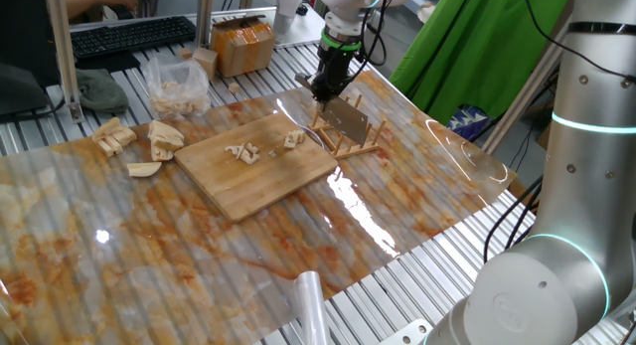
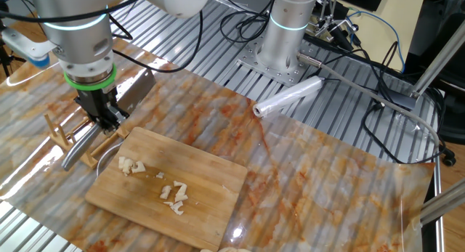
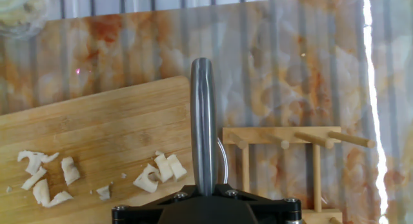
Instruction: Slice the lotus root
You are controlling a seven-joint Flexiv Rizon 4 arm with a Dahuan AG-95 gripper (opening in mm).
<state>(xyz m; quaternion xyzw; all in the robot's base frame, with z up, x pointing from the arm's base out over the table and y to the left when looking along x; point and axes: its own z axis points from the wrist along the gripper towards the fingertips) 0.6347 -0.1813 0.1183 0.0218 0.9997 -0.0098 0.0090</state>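
In one fixed view, the far left holds three loose chunks of lotus root on the mat, with a clear bag of more above them at upper left. Toward the middle lies one wooden cutting board carrying two small clusters of cut pieces. At the board's right edge stands one wooden rack with upright pegs. Above it, top centre, the single gripper points down, its fingers pressed tight on the handle of one knife, whose blade sits at the rack. In the hand view the steel handle runs up the middle.
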